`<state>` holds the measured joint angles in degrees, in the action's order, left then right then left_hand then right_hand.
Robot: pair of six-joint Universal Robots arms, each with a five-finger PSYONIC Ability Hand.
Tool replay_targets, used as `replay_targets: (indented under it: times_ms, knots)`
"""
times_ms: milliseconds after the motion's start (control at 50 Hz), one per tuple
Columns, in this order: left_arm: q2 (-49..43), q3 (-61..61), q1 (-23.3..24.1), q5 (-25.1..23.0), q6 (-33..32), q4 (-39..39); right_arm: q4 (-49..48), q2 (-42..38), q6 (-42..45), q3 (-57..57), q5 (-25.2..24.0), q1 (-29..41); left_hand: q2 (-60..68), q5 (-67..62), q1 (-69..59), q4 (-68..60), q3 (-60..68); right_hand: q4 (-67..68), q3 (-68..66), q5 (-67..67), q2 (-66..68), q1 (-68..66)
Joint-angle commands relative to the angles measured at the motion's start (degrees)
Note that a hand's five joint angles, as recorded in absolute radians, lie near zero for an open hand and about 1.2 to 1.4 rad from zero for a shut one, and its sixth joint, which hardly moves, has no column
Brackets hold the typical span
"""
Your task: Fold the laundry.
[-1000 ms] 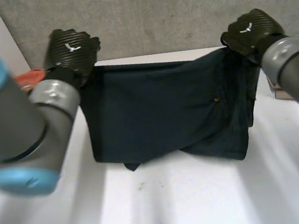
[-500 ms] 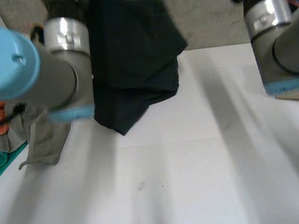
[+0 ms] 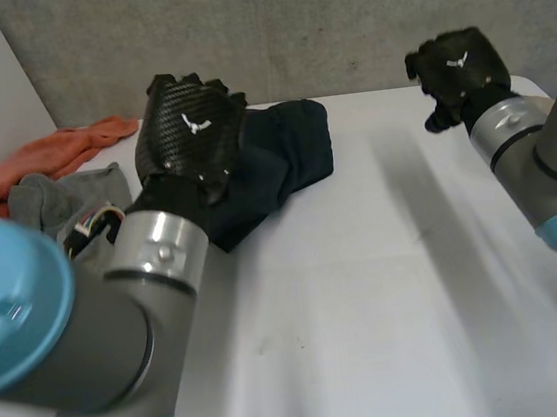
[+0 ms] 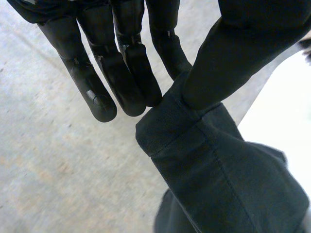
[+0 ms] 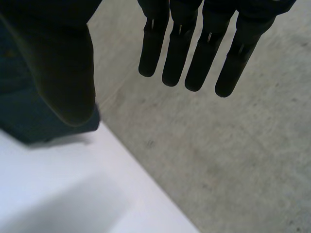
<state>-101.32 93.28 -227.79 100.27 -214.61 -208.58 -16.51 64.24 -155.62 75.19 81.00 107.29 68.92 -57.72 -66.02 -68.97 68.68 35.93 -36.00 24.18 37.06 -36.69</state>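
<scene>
Status on the fold:

- bench [image 3: 388, 287]: white, mostly bare in front of me. All the cloth sits along the far-left part.
- left arm [image 3: 99, 309] reaches forward across the near-left. right arm [image 3: 545, 158] is out at the right side, well apart from any cloth.
- dark garment [image 3: 278, 163]: a bunched heap at the far edge of the bench, just beside my left hand. It's not spread flat and I see no clean fold lines.
- orange cloth [image 3: 51, 156] and grey cloth [image 3: 61, 198]: crumpled at the far-left corner, untouched and unfolded.
- left hand [image 3: 194, 128]: over the near-left end of the dark garment. In the wrist view, my thumb [image 4: 233, 43] presses a hemmed edge against a straight finger, so it's a pinch on that hem. The other fingers [image 4: 131, 73] are straight and just off the cloth.
- right hand [image 3: 458, 62]: raised near the far-right edge, fingers [image 5: 194, 53] straight and spread from the thumb, holding nothing. The dark garment shows beyond the thumb, not touching.

Progress, my read: nothing is folded. The dark piece is the one in hand, and it's a lump held at one point. To do: get a second grip with the right hand, spread the piece flat, fold it, then do the orange and grey pieces. That puts the task near the start.
</scene>
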Motion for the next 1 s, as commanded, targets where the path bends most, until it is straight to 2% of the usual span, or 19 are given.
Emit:
replay_targets:
  times_ms: [20, 60, 140, 340, 440, 500, 520, 560, 580, 600, 640, 680, 740, 800, 860, 880, 1000]
  knots:
    - [7.6, 5.6, 7.6, 0.1, 0.1, 2.9, -4.6, -0.3, -6.9, -0.8, -15.1, -1.2, 11.1, -12.3, -14.0, -11.0, 11.3, -25.9, 26.0, -24.2, -27.1, 26.7]
    - [9.0, 6.6, 9.3, 0.1, 0.1, 3.2, -4.6, -1.6, -8.9, -0.8, -22.3, -1.2, 11.1, -12.3, -14.0, -11.0, 11.3, -25.9, 26.0, -24.2, -27.1, 26.7]
    - [12.7, 8.9, 12.5, 0.3, 0.1, 4.4, -3.8, -6.7, -10.5, -2.7, -28.5, -0.3, 11.1, -12.3, -14.0, -11.0, 11.3, -25.9, 26.0, -24.2, -27.1, 26.7]
    - [17.2, 9.8, 13.4, 0.5, 0.2, 7.1, -0.5, -19.5, -8.8, -9.0, -29.9, 4.4, 11.1, -12.3, -14.0, -11.0, 11.3, -25.9, 26.0, -24.2, -27.1, 26.7]
    - [17.5, 9.7, 13.1, 0.6, 0.3, 7.4, 1.5, -23.3, -3.6, -10.4, -29.9, 5.6, 11.1, -12.3, -14.0, -11.0, 11.3, -25.2, 25.3, -23.5, -26.3, 26.0]
    - [17.6, 9.7, 13.1, 0.6, 0.3, 7.4, 2.5, -24.1, -2.1, -11.1, -29.4, 6.0, 11.1, -12.3, -14.0, -11.0, 11.3, -6.9, 7.0, -5.2, -8.0, 7.7]
    - [17.6, 9.7, 13.0, 0.6, 0.4, 7.4, 2.7, -24.5, -1.0, -11.6, -28.7, 6.2, 11.1, -12.3, -14.0, -11.0, 11.3, 15.1, -15.1, 16.9, 14.0, -14.4]
    - [17.6, 9.6, 12.9, 0.6, 0.3, 7.4, 2.7, -24.6, -0.2, -12.1, -27.2, 6.2, 11.1, -12.3, -14.0, -11.0, 11.3, 38.1, -38.1, 39.9, 37.0, -37.4]
    - [17.6, 9.6, 12.9, 0.6, 0.3, 7.3, 2.7, -24.5, 0.2, -12.3, -25.7, 6.3, 11.1, -12.3, -14.0, -11.0, 11.3, 44.0, -43.9, 45.8, 42.9, -43.2]
    - [17.6, 9.5, 12.6, 0.6, 0.3, 7.2, 2.5, -23.7, 1.3, -12.5, -21.5, 6.2, 11.1, -12.3, -14.0, -11.0, 11.3, 44.1, -44.0, 45.8, 42.9, -43.3]
    - [17.6, 9.3, 12.0, 0.6, 0.3, 7.1, 2.2, -22.5, 2.6, -12.0, -15.9, 6.1, 11.1, -12.3, -14.0, -11.0, 11.3, 44.1, -44.0, 45.8, 42.9, -43.3]
    - [17.6, 9.2, 10.0, 0.5, 0.2, 7.0, 3.0, -18.0, 5.5, -10.8, -8.7, 5.9, 11.1, -12.3, -14.0, -11.0, 11.3, 44.1, -44.0, 45.8, 42.9, -43.3]
    - [17.6, 8.9, 7.1, 0.4, 0.2, 6.9, 3.9, -11.7, 9.7, -7.1, -4.2, 5.0, 11.1, -12.3, -14.0, -11.0, 11.3, 44.1, -44.0, 45.8, 42.9, -43.3]
    - [17.5, 8.8, 2.9, 0.0, 0.4, 6.9, 6.5, -6.7, 13.1, -3.2, -3.2, 3.5, 11.1, -12.3, -14.0, -11.0, 11.3, 44.1, -44.0, 45.8, 42.9, -43.3]
    - [16.9, 8.8, -0.7, -0.1, 1.5, 6.8, 14.8, 0.3, 16.6, 1.5, -2.5, 1.1, 11.1, -12.3, -14.0, -11.0, 11.3, 44.1, -44.0, 45.8, 42.9, -43.3]
    - [16.5, 8.6, -1.9, -0.3, 2.4, 6.8, 20.4, 2.8, 17.2, 3.2, -1.6, 0.7, 11.1, -12.3, -14.0, -11.0, 11.3, 44.1, -44.0, 45.8, 42.9, -43.3]
    - [13.2, 8.2, -3.0, -1.8, 4.9, 6.9, 40.1, 5.7, 15.2, 9.1, -0.3, 0.3, 11.1, -12.3, -14.0, -11.0, 11.3, 44.1, -44.0, 45.8, 42.9, -43.3]
